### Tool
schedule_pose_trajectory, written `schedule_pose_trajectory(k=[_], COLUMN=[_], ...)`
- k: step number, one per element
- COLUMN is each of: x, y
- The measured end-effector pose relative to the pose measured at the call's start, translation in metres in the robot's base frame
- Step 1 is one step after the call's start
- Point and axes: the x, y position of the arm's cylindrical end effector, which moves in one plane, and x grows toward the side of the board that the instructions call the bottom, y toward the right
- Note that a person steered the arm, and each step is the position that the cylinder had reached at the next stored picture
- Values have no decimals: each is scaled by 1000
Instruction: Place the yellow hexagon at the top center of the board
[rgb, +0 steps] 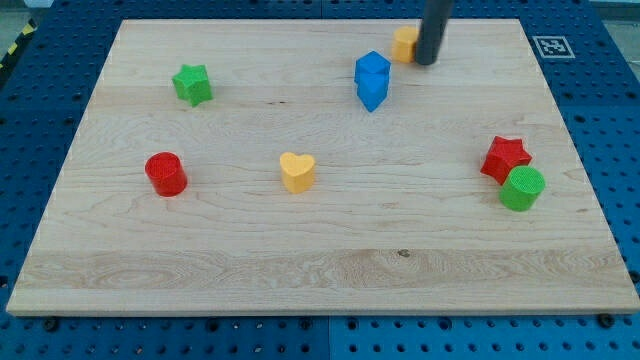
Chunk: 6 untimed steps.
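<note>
Up top, yellow hexagon (404, 44) touching my tip (427, 62), wooden board (320, 270)

only the rod (432, 30) of the arm showed, entering above the far edge of the counter (320, 270). it was a straight, round bar, dark grey to nearly black, with a dull, smooth surface and a faint paler sheen down one side. no cables, screws or markings could be made out on it. my tip (427, 62) was blunt, as dark as the shaft.
</note>
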Motion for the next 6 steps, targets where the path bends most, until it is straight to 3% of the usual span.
schedule_pose_trajectory(k=[2,5,6], x=[-12,-22,-44], y=[32,-122,-98])
